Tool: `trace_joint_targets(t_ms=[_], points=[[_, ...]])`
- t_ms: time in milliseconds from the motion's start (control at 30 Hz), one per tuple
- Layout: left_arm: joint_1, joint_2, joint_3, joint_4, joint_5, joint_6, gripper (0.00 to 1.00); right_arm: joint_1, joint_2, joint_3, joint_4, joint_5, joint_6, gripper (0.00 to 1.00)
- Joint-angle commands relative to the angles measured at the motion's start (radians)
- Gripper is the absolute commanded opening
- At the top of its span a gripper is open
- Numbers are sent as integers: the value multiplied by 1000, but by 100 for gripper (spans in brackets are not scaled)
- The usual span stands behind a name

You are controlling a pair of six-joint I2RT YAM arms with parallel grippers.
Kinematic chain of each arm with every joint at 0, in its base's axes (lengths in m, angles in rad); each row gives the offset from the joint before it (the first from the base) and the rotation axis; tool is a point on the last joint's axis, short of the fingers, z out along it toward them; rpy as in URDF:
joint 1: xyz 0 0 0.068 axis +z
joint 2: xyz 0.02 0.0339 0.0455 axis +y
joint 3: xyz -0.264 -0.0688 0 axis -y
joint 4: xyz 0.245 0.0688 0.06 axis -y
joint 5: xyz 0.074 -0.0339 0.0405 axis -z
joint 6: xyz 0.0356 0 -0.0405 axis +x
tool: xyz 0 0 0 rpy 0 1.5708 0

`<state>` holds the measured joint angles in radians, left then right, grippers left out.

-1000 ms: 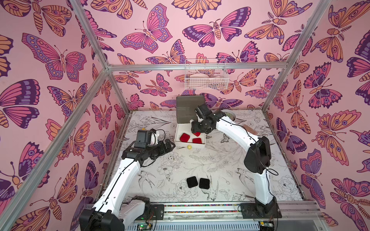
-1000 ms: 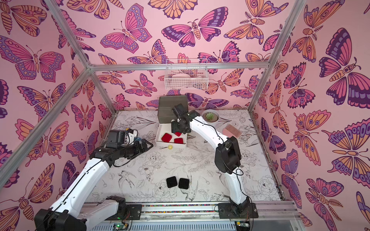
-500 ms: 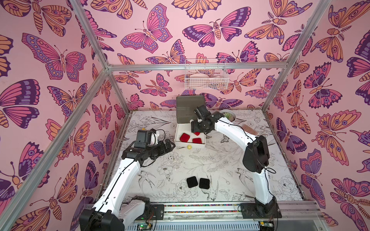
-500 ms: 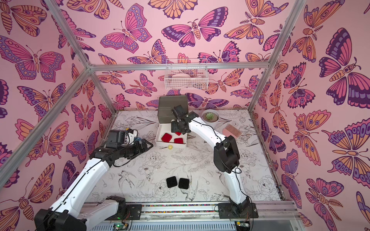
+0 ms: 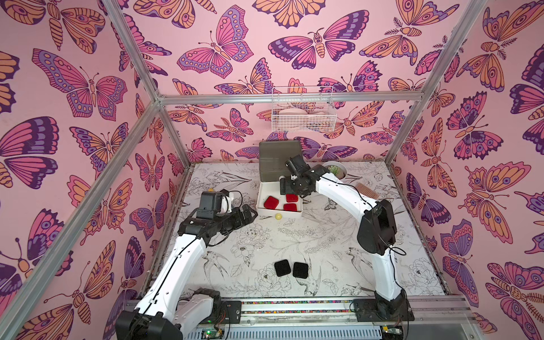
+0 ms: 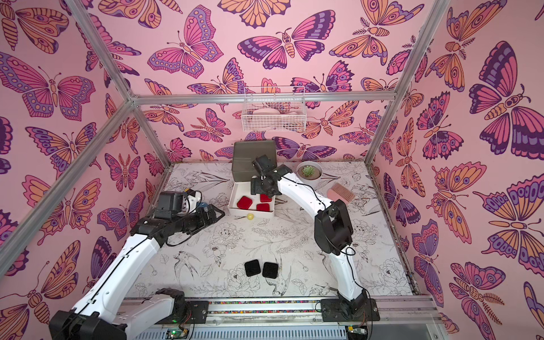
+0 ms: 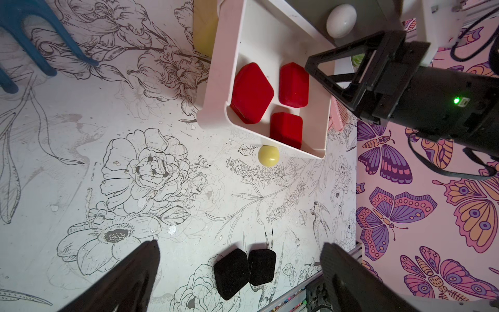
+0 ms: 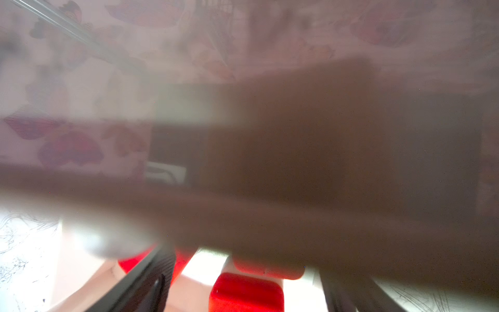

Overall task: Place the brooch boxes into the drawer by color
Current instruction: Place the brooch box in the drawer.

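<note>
Third red box let go in the white tier; the black pair waits on the counter.

The right gripper (image 5: 290,190) hangs over the back of the pulled-out white drawer (image 5: 279,212) of the drawer chest (image 5: 273,159). Its jaws have widened over the past second and now stand spread on either side of a red brooch box (image 5: 291,197), which lies free on the drawer floor beside two more red boxes (image 5: 271,202). That looks like the red group finished. The left gripper (image 5: 250,212) hovers near the drawer's left side, jaws spread wide and empty. Two black boxes (image 5: 282,268) sit touching on the counter (image 5: 323,250), well apart from the chest. No blue box is in view. Likely next: shut this tier, then fetch the black pair.
</note>
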<state>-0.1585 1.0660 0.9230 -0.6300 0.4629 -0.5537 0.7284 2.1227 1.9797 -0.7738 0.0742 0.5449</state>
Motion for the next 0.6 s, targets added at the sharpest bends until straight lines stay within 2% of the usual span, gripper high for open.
trace_joint_targets(t_ms=[0, 233, 333, 467, 567], points=[[-3, -3, 12, -24, 0, 16, 100, 33, -103, -29, -2, 22, -18, 88], [-4, -8, 10, -24, -4, 16, 100, 105, -293, -200, 36, 23, 22, 85], [-4, -13, 1, -25, -10, 16, 100, 127, -412, -346, 145, -44, 95, 82], [-4, -6, 2, -22, -14, 16, 100, 129, -588, -663, 495, -193, 318, 78], [-4, 4, 8, -22, -16, 17, 100, 139, -653, -867, 764, -225, 471, 76]])
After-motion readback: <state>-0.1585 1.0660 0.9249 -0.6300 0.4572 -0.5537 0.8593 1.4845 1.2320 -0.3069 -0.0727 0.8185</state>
